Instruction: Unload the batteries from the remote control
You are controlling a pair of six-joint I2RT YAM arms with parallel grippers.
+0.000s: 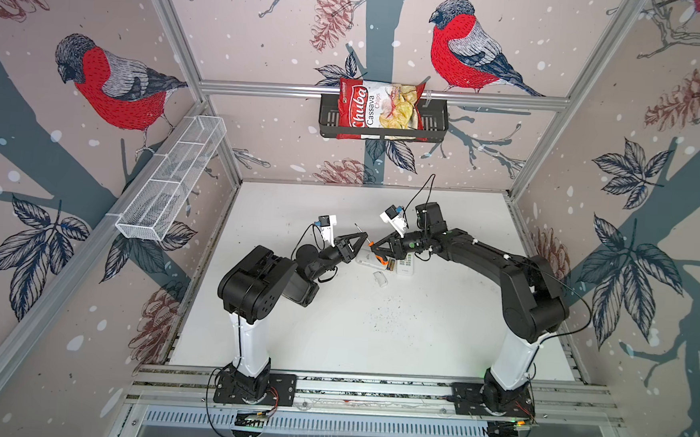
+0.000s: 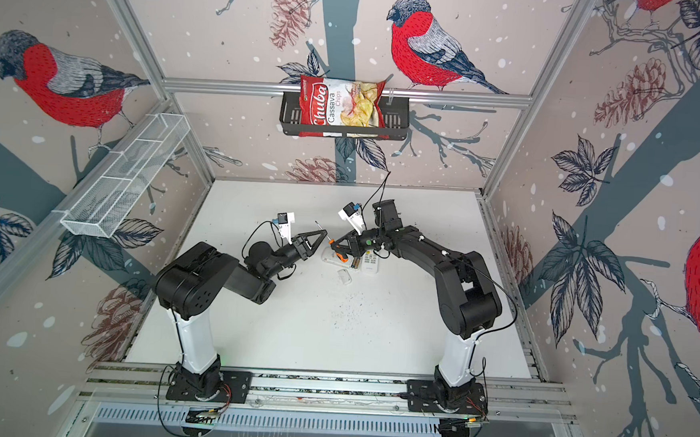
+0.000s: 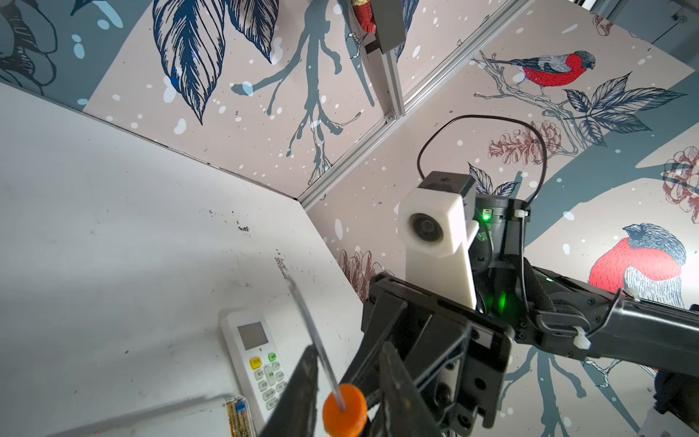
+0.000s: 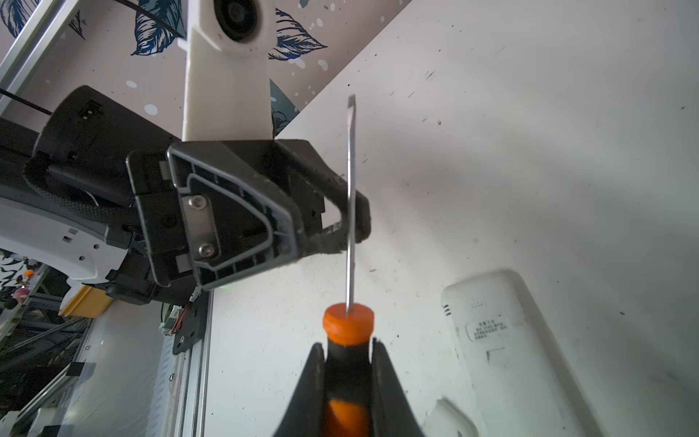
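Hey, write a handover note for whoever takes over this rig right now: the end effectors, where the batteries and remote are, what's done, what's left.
Right end effector: shut on the screwdriver handle.
Left end effector: open, jaws straddling its metal shaft, not pinching.
Face-down remote on the table, loose white cover beside it; batteries appear seated in its open compartment. Second remote lies face up alongside.
Done: cover off.
Left: pry every battery out.
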